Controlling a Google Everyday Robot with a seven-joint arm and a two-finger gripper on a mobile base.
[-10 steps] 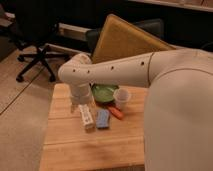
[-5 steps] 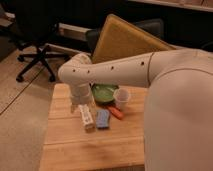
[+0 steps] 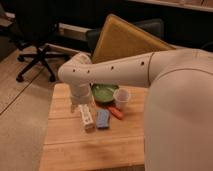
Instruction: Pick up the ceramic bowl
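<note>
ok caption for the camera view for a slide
Robot arm reaches over a wooden table, gripper hanging beside the green ceramic bowl, a plastic cup on the bowl's other side.

Gripper (image 3: 79, 106) high over left part of wooden table (image 3: 65, 145), just left of green ceramic bowl (image 3: 104, 93); whitish cup (image 3: 121, 97) just right of bowl; white packet (image 3: 87, 118), blue item (image 3: 102, 119), orange item (image 3: 116, 112) nearer front; office chair (image 3: 35, 55) behind

The gripper (image 3: 78, 105), high over the table under the wrist, stands just left of the ceramic bowl (image 3: 104, 93). The cup (image 3: 121, 98) blocks the bowl's right rim. A white carton (image 3: 86, 117), blue packet (image 3: 102, 119) and orange item (image 3: 116, 112) crowd its near side. Open table (image 3: 85, 150) surface lies nearer the camera.
</note>
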